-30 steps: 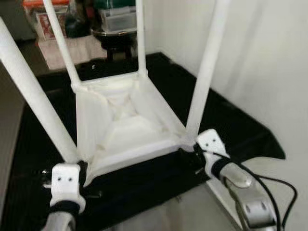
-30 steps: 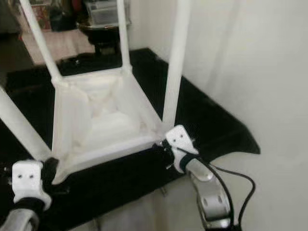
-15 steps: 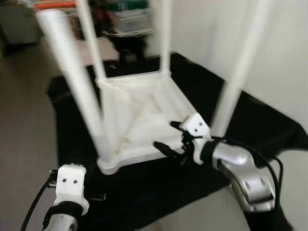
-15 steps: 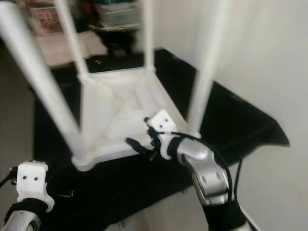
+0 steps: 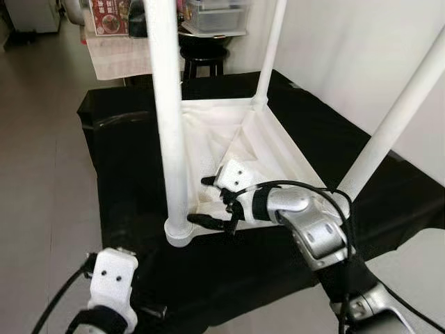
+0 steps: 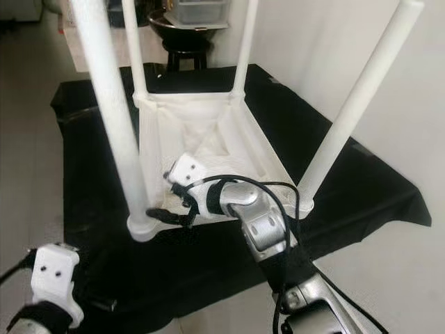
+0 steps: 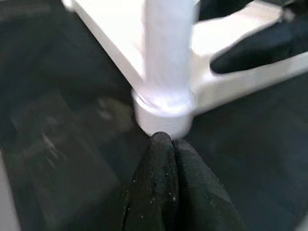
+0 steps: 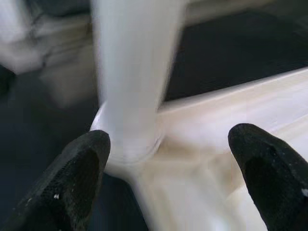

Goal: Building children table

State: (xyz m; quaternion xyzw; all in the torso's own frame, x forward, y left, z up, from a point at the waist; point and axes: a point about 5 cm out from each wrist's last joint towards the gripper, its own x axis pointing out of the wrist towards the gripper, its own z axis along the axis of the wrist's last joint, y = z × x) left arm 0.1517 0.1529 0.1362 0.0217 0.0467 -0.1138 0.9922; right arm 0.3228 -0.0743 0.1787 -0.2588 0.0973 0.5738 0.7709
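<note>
Upside-down white table [image 5: 243, 149] on the black cloth [image 5: 125, 160], all four legs standing up. Compared with one second ago, right gripper [image 5: 206, 202] moved from the right near corner across to the left near leg [image 5: 167, 118], fingers spread wide around the frame edge beside that leg's socket, gripping nothing; left gripper [image 7: 166, 144] low before the same socket, fingers pressed together, empty. Probably checking or tightening this leg next.

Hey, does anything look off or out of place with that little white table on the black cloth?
Only that the white table lies upside down on the black cloth, its legs pointing up. Nothing looks broken or spilled.
</note>
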